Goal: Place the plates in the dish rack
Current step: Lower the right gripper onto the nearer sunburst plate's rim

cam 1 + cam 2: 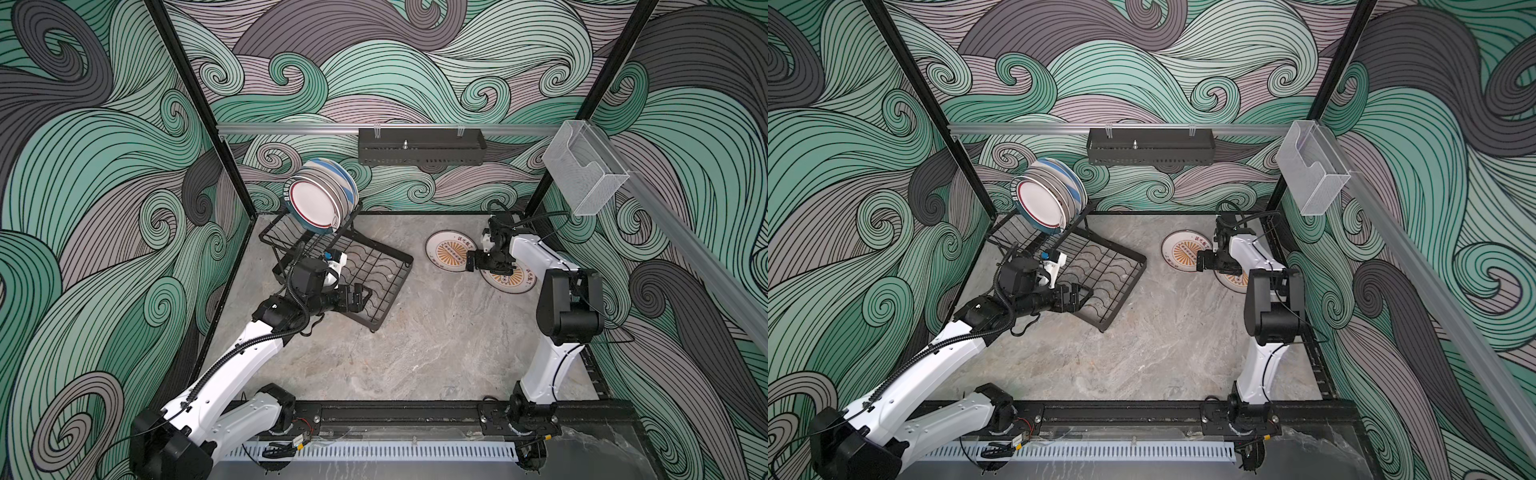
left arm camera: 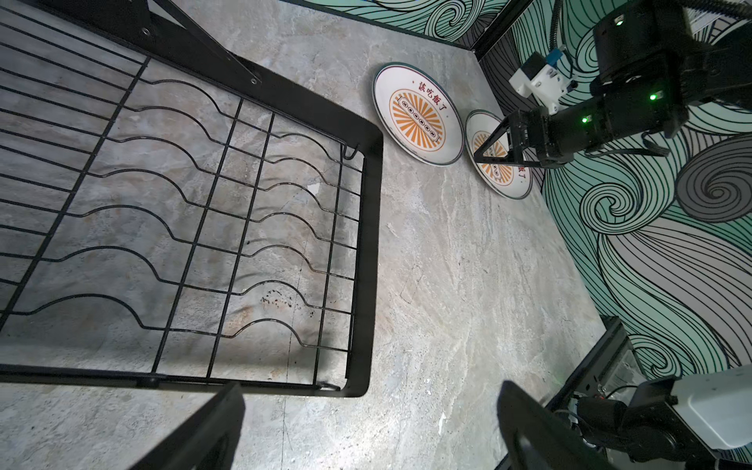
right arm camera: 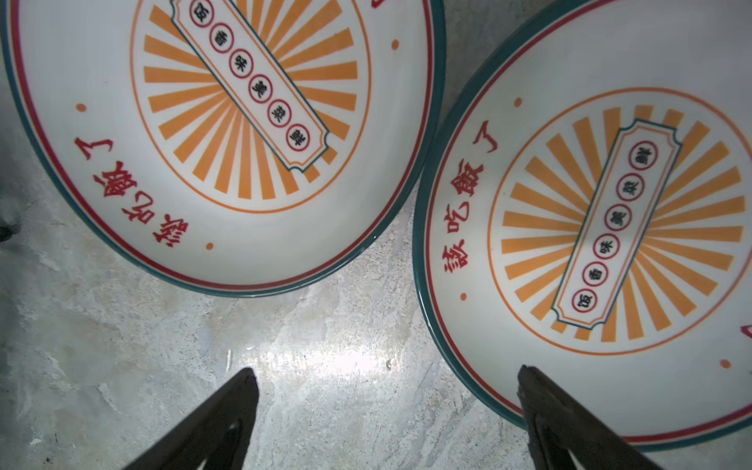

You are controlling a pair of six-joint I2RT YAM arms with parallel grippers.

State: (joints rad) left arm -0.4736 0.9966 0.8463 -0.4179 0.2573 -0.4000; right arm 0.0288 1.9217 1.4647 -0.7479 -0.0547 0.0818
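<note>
In both top views, stacked plates (image 1: 318, 199) (image 1: 1044, 203) stand upright in the dish rack's (image 1: 376, 266) (image 1: 1113, 270) raised tier, and two sunburst plates (image 1: 451, 251) (image 1: 1183, 251) lie flat on the marble tabletop (image 1: 415, 353).

Left wrist view: the left gripper (image 2: 372, 386) is spread wide and empty by the rack's corner.

Right wrist view: the right gripper (image 3: 386, 369) gapes, holding nothing, with one fingertip (image 3: 529, 378) over a sunburst rim.

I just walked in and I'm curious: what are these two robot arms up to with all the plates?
The arms are loading plates into a black wire dish rack. Several standing plates are already on edge at its back. A sunburst plate and its twin lie flat on the table. The right gripper hangs open over the twin's edge, holding nothing. The left gripper, also open and empty, hovers by the rack's front corner.
</note>
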